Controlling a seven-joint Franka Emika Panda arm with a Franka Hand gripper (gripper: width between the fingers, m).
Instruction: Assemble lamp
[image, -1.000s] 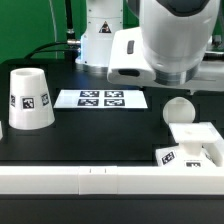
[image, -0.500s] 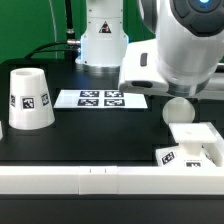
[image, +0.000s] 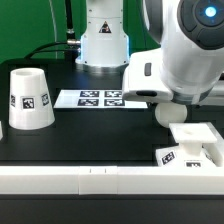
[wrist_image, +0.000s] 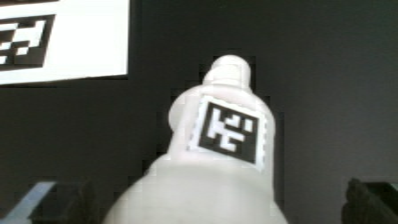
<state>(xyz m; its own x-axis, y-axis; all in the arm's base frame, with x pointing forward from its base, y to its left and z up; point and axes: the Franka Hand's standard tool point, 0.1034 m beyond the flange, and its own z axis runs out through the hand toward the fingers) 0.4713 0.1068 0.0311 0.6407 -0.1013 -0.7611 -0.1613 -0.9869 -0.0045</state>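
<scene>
Lamp parts on black surface (image: 95, 135), gripper (wrist_image: 210, 205) over bulb (wrist_image: 217, 140).
Gripper spread wide, dark fingers (wrist_image: 54, 200) either side of tagged bulb, clear of it, nothing held. Bulb near marker board (image: 100, 98), partly hidden behind arm in exterior view. Shade (image: 29, 98) upright at exterior view's left; base (image: 198, 135) at exterior view's right.

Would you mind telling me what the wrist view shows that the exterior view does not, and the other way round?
Only the wrist view: the bulb's tag, facing the camera, between the fingers of the open gripper; in the exterior view the arm partly hides the bulb. Only the exterior view: the shade standing upright at that view's left, and the base at its right. Both: the bulb and the marker board on the black table.
</scene>
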